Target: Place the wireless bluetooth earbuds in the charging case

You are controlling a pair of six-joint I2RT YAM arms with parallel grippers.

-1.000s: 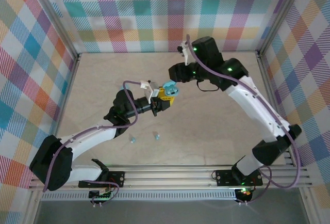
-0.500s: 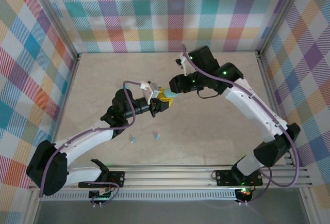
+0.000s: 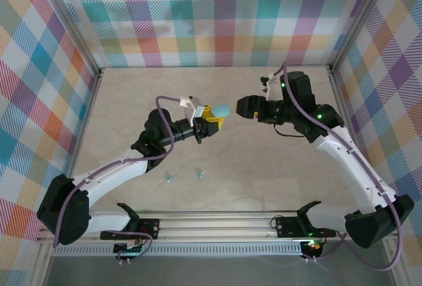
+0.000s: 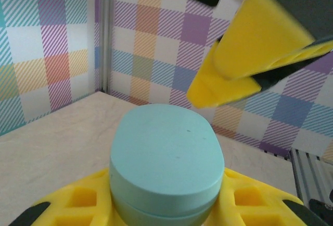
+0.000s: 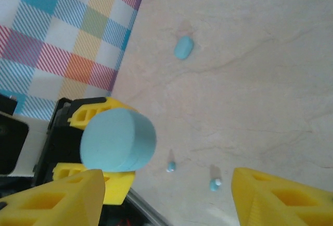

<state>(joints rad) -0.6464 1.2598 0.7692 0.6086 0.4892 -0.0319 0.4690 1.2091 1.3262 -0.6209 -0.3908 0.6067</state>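
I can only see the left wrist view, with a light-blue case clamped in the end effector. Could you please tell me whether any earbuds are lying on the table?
Observer: Yes. One earbud and a second earbud lie apart from each other toward the near edge.
Operator: Thank you. Is the other arm touching my case?
Observer: No. From above, the right end effector stands open and apart from the charging case held by the left end effector.
Operator: Is anything else down there?
Observer: The right wrist view shows a second blue oval case lying on the table.
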